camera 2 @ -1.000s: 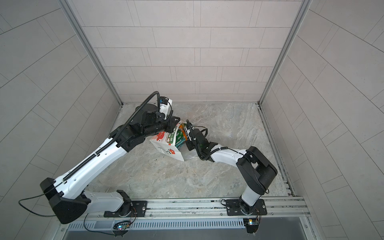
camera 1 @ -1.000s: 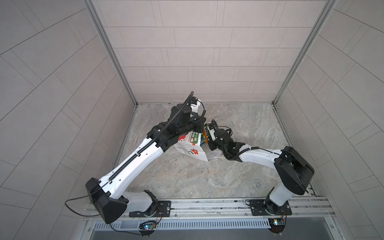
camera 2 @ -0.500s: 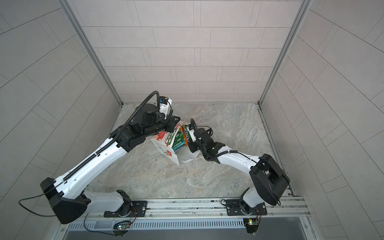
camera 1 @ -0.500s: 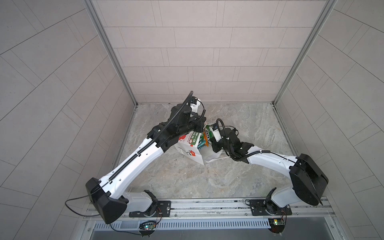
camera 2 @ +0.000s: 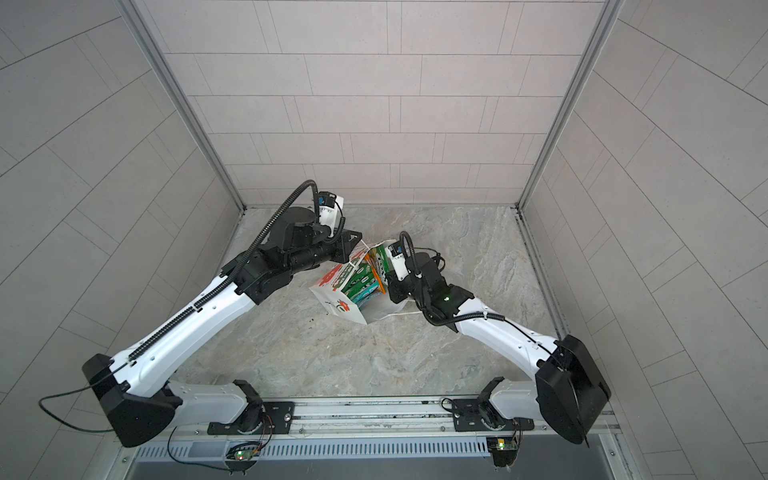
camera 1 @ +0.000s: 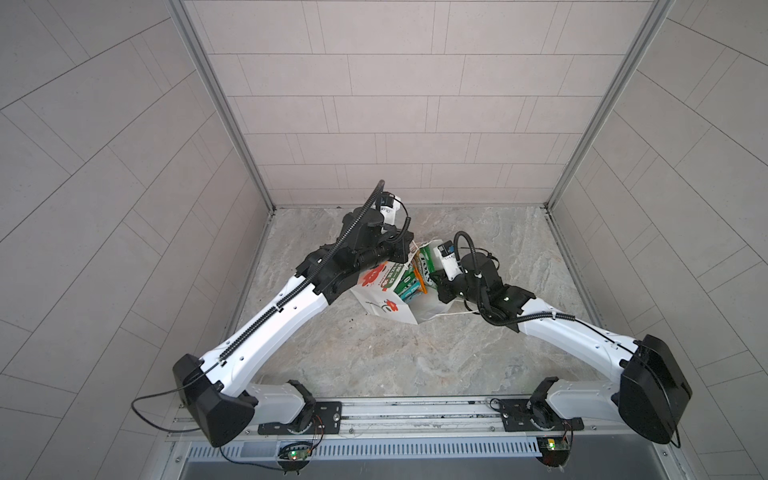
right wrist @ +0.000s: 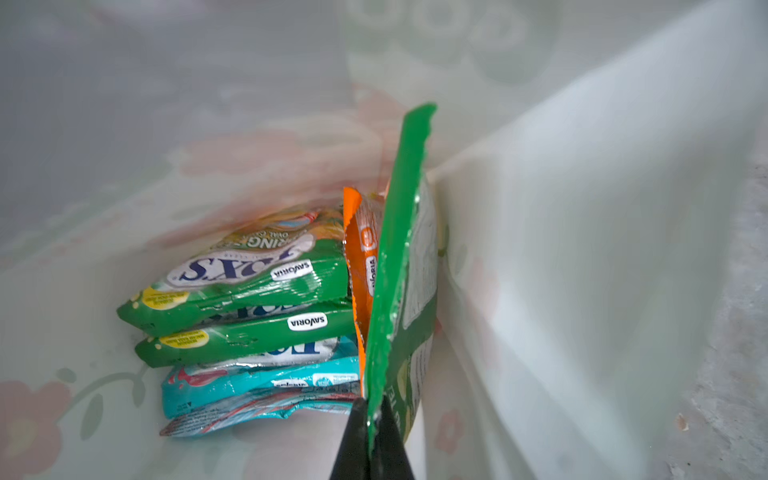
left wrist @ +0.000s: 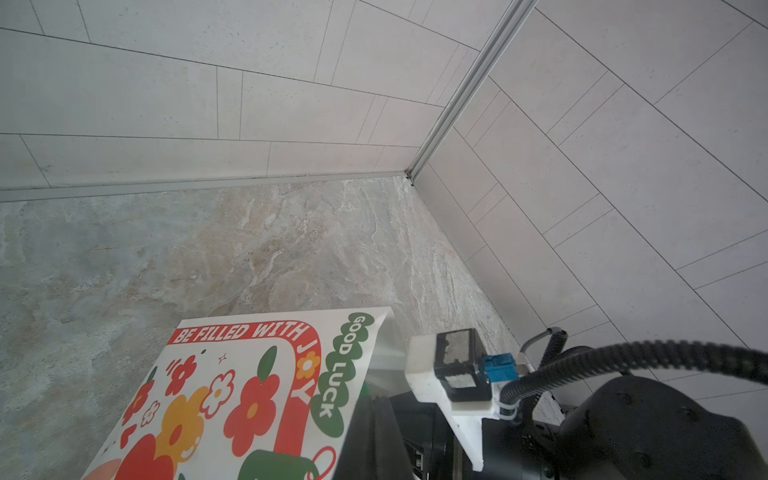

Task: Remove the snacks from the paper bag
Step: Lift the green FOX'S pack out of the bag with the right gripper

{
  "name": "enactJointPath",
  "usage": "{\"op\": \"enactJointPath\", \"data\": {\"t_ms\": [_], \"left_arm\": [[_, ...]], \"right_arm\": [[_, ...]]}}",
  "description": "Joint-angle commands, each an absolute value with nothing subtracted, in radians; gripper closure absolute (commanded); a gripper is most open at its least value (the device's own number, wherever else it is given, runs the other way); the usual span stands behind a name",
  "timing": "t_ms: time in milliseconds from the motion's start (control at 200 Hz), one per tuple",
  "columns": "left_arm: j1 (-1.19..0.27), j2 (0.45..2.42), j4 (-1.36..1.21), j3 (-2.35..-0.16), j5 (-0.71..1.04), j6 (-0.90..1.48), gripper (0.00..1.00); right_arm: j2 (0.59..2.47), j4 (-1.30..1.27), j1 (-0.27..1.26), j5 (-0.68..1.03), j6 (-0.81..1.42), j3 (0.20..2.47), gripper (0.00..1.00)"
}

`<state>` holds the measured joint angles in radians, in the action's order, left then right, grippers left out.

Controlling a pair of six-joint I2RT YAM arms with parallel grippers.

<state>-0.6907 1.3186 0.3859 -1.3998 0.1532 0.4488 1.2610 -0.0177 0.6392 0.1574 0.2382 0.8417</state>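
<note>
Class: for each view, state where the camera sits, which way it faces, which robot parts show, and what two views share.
Top views: high above the base rail, looking down; both arms whole, left gripper at the rim of the paper bag.
Left wrist: on the left arm, facing past the bag's printed face to a wall corner; right wrist camera shows.
Right wrist: on the right arm, looking into the bag; right gripper pinches a green packet.
Shared: the bag's flower print, in top and left wrist views.

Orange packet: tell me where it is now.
In the right wrist view the orange packet stands on edge inside the paper bag, between the green-and-teal stack and the green packet pinched by the right tool.
</note>
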Motion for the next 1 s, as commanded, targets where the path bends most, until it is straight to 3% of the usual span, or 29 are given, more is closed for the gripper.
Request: {"op": "enactJointPath", "data": {"t_ms": [0,660,996], "left_arm": [[-0.696,1.334,0.359,-1.405,0.196,0.453,1.00],[-0.701,1.350,0.417,-1.413,0.141,0.429,1.00],[-0.703,1.341,0.446,-1.412,0.070,0.420,1.00]], "right_arm": [[1.207,-0.060,0.635,0.149,0.248,0.821,1.00],[1.001,-0.264,0.634,0.087,0.286,0.704,1.00],[0.928,-0.244,0.635,0.063,0.291,0.708,1.00]]}}
